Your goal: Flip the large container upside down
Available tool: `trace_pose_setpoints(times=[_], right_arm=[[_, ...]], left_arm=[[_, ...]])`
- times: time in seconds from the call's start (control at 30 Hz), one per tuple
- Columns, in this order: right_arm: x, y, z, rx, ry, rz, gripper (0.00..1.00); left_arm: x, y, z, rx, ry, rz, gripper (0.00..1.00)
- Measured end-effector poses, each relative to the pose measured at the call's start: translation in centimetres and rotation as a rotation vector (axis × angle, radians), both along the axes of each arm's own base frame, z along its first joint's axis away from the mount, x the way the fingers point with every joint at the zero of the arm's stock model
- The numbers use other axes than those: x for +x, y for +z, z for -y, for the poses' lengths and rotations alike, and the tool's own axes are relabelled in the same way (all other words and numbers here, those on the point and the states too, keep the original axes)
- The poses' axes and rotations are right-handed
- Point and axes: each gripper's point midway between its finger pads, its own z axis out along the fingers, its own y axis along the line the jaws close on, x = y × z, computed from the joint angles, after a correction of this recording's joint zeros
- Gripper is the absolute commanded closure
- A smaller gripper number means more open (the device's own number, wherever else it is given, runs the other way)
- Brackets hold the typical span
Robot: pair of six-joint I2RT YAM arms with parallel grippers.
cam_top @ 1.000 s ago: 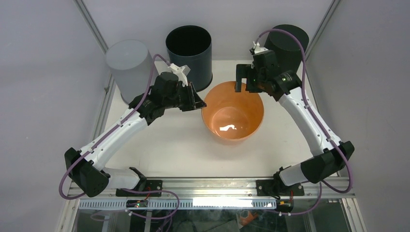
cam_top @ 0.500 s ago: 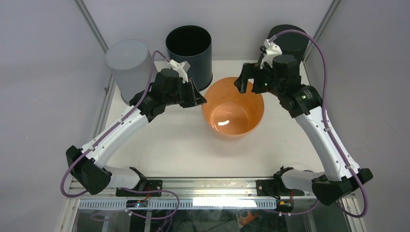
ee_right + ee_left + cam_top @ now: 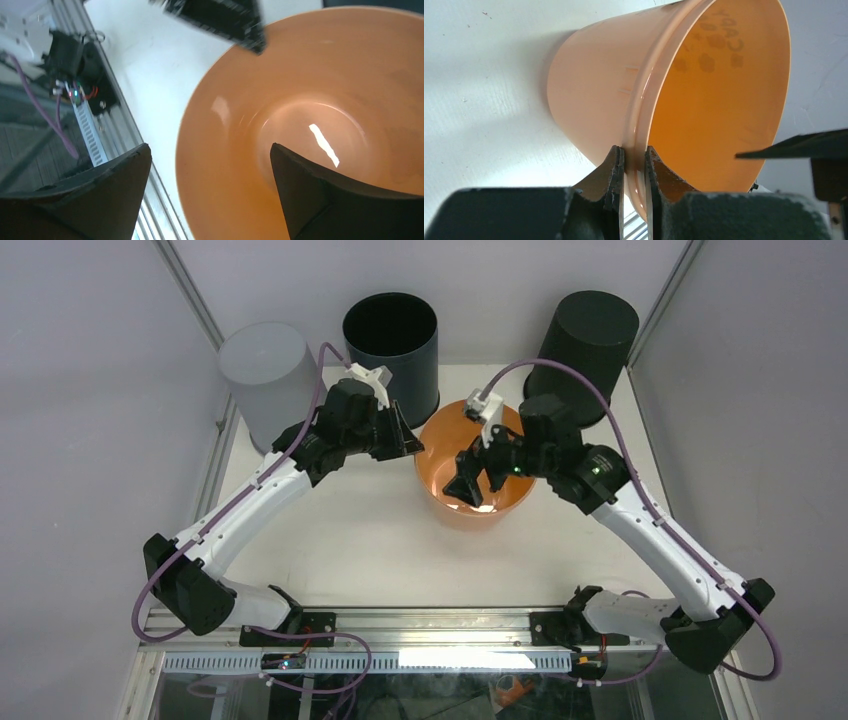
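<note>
1. The large orange container (image 3: 437, 462) is standing mouth-up near the middle of the white table (image 3: 350, 530), its glossy inside (image 3: 300, 100) catching a bright glint of light.
2. The left gripper (image 3: 412, 448) is clamping the container's rim on its left side. In the left wrist view the jaws are pinching the lip, one finger (image 3: 614, 165) outside the wall (image 3: 599, 95) and the other inside.
3. The right gripper (image 3: 478, 480) is hanging over the container's mouth with its jaws spread wide and gripping nothing. In the right wrist view one finger (image 3: 310, 190) is showing over the inside and the other over the table beyond the rim. Whether either is touching the container cannot be told.
4. Along the back edge three more containers are standing: a grey one (image 3: 262, 370) at the left, bottom up, an open dark one (image 3: 390, 340) just behind the orange container, and a dark one (image 3: 590, 335) at the right, bottom up.
</note>
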Motion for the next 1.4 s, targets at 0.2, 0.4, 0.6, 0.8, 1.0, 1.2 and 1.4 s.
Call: trace_pose_setpoints(times=[0.2, 0.4, 0.6, 0.8, 1.0, 1.2, 1.4], right_arm=[[-3.0, -2.4, -1.3, -0.096, 0.141, 0.035, 0.08], [-4.6, -3.4, -2.1, -0.158, 0.208, 0.085, 0.15], [-4.7, -5.9, -2.1, -0.256, 0.212, 0.084, 0.38], [-3.7, -8.7, -1.5, -0.347, 0.175, 0.069, 0.57], [-3.3, -9.5, -1.4, -0.378, 0.163, 0.065, 1.00], [-3.0, -8.8, -2.0, -0.368, 0.181, 0.115, 1.00], [-2.2, -8.2, -2.0, -0.326, 0.119, 0.084, 1.00]], left_arm=[[0.1, 0.0, 0.0, 0.002, 0.006, 0.001, 1.00], [0.4, -0.1, -0.2, 0.004, 0.013, -0.001, 1.00], [0.4, -0.1, -0.2, 0.004, 0.013, -0.002, 1.00], [0.5, 0.0, -0.1, 0.003, 0.013, 0.000, 1.00], [0.7, 0.0, -0.3, 0.005, 0.022, 0.003, 1.00], [1.3, 0.3, -0.7, -0.004, 0.047, 0.009, 0.85], [1.4, 1.4, -0.6, -0.010, 0.031, 0.042, 0.01]])
